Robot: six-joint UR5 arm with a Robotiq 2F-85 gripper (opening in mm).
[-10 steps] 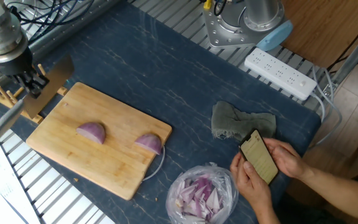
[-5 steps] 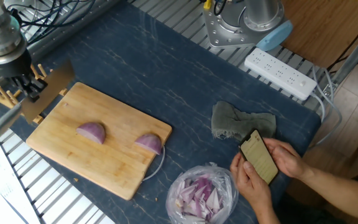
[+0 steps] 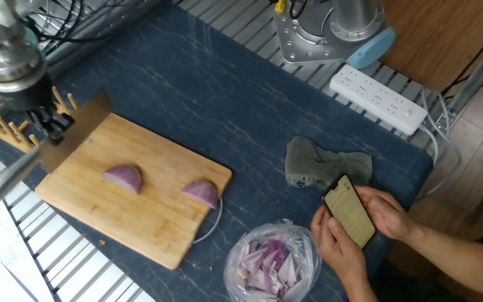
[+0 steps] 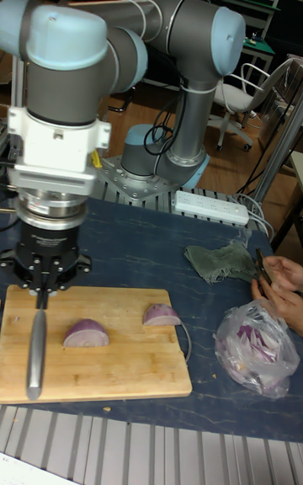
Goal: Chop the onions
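Two onions, red halves lying dome up, sit on the wooden cutting board (image 3: 145, 228): one near the middle (image 3: 124, 177) (image 4: 87, 333), the other by the right edge (image 3: 201, 193) (image 4: 162, 314). My gripper (image 3: 47, 127) (image 4: 42, 291) hangs over the board's (image 4: 126, 377) far left corner, left of both halves. It is shut on a knife (image 3: 80, 119) (image 4: 35, 354). The knife's blade points toward the back of the table and its silver handle (image 3: 7, 180) sticks out past the board's left end. The knife touches neither half.
A clear plastic bag of chopped onion bits (image 3: 273, 262) (image 4: 252, 346) lies right of the board. Behind it are a grey cloth (image 3: 325, 164), a person's hands with a phone (image 3: 352, 216), a white power strip (image 3: 377, 99) and the arm's base (image 3: 325, 33). A wooden peg rack (image 3: 7, 127) stands at the left.
My gripper has carried the knife slightly to the right, over the board's left corner. The onion halves have not moved.
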